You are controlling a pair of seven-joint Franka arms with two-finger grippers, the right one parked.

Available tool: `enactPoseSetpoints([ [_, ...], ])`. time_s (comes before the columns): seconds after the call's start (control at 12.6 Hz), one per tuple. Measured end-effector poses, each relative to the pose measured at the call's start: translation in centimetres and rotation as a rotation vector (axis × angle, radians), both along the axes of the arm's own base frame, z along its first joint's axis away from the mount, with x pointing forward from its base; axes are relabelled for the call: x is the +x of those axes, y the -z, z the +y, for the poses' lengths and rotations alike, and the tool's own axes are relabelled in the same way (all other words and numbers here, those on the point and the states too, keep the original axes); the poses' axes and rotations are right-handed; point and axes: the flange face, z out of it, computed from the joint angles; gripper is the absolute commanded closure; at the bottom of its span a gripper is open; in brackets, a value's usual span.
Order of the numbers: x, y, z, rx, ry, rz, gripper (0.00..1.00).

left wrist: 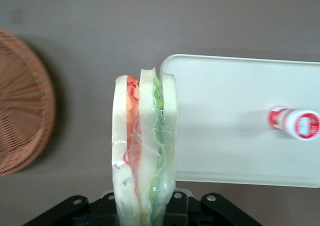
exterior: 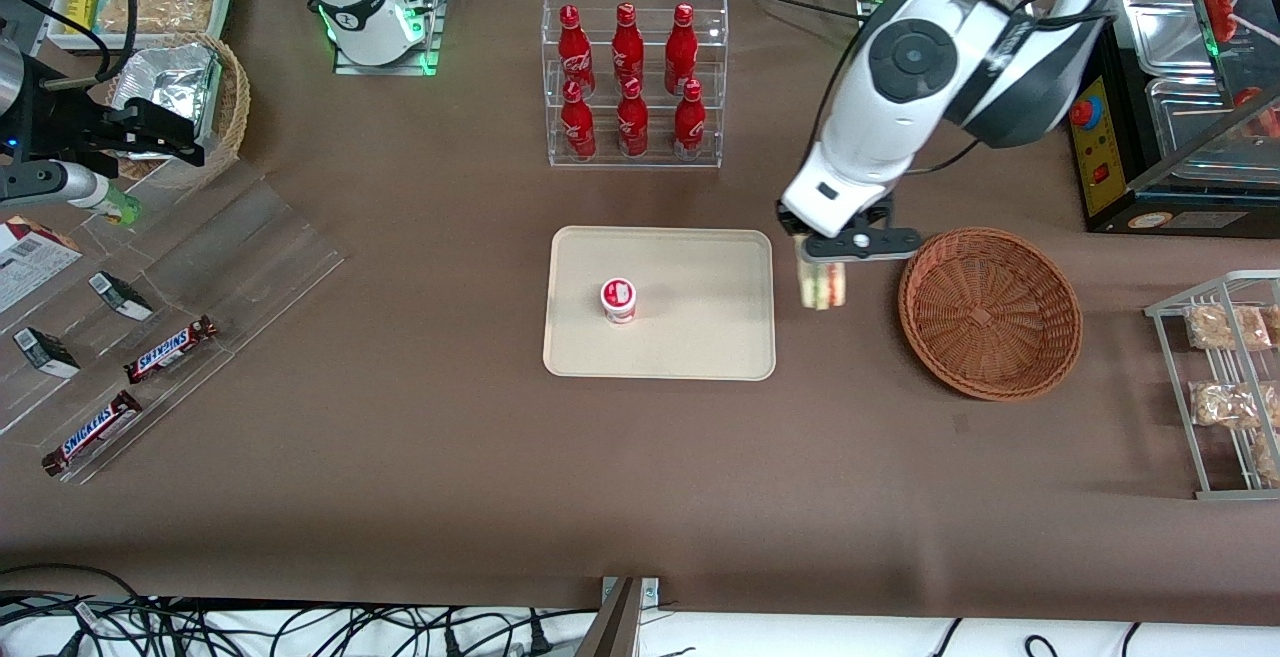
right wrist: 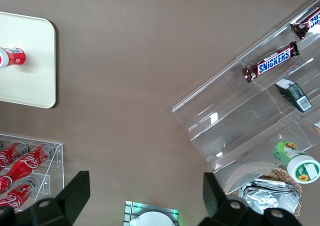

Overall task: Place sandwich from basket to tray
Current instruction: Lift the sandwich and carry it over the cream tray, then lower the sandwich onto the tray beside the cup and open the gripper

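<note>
The sandwich, a wedge of pale bread with red, orange and green filling, hangs in clear wrap from my gripper, which is shut on it. It is in the air over the brown table, between the empty reddish-brown wicker basket and the cream tray, close to the tray's edge. In the left wrist view the sandwich stands upright out of my gripper, overlapping a corner of the tray, with the basket off to the side.
A small red-and-white cup stands on the tray. A clear rack of red cola bottles stands farther from the camera than the tray. A wire rack of snack packs and a black machine sit toward the working arm's end.
</note>
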Motion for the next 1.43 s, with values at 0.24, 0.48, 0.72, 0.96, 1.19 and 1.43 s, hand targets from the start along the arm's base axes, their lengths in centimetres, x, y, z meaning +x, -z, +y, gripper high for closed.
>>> enactPoseSetpoints([
  [0.24,-0.7,3.8,-3.4,-0.039,0.059,0.032,1.0],
  [0.48,0.2,7.0,-3.1,-0.032,0.075,0.047,1.0],
  [0.72,0.5,10.3,-3.5,-0.032,0.102,0.061,1.0],
  [0.96,0.2,13.4,-4.3,-0.017,0.132,0.072,1.0],
  [1.19,-0.2,16.9,-5.2,0.018,0.125,0.047,1.0],
  [1.43,-0.7,19.6,-5.8,0.018,0.103,0.068,1.0],
])
